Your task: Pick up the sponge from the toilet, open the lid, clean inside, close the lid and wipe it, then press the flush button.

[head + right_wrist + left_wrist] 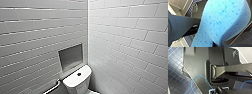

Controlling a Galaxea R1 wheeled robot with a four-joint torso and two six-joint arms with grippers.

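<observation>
Honestly, my right gripper point(218, 44) only pinched the sponge point(224, 22) at one end, so I worried it'd slip; left gripper point(226, 91), couldn't tell

Heads up: the sponge point(224, 22) gripped in the right claw point(217, 44) spills past the frame edges. It hides most of the claw's tips and whatever lies beyond them. Head cam crops the toilet point(77, 81) at the bottom edge, so you get the tank and little under it. The flush button point(79, 74) is too small for detail. The grab bar point(53, 88) is cropped too.
</observation>
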